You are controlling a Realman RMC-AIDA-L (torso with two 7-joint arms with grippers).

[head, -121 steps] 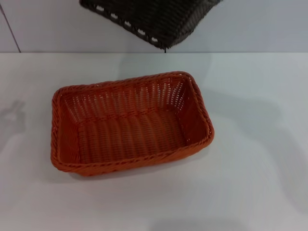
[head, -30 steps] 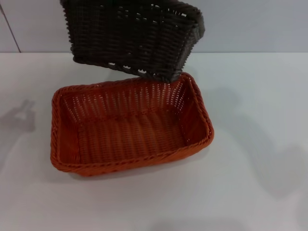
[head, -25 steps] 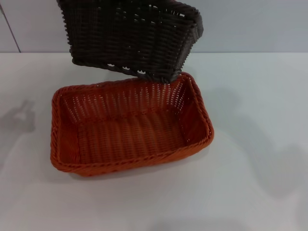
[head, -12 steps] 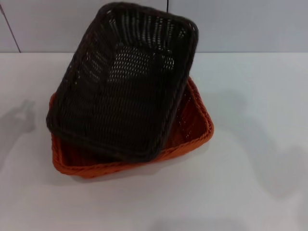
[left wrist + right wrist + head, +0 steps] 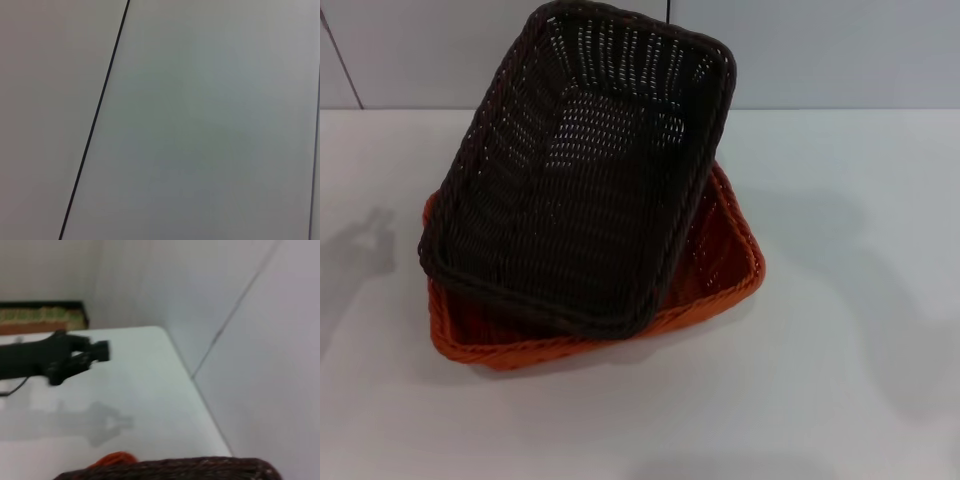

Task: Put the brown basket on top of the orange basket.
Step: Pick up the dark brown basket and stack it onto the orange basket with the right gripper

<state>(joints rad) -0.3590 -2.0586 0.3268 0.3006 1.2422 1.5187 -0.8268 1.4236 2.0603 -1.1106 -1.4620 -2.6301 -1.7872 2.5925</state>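
1. Head view: the brown basket (image 5: pixel 582 170) rests tilted and askew in the orange basket (image 5: pixel 725 262) on the white table (image 5: pixel 860 330); neither gripper appears.
2. Left wrist view: only a wall panel (image 5: pixel 200 125).
3. Right wrist view: the left gripper (image 5: pixel 97 352) hovers beyond the brown rim; its grip cannot be told.

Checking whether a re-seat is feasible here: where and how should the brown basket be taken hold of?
Judging by its pose, the far short braided rim: the brown basket lies askew and tilted in the orange basket, its far end raised and overhanging, so that rim is free. A claw could probably come from above and behind, one finger inside the wall. The left claw hangs off to the side.
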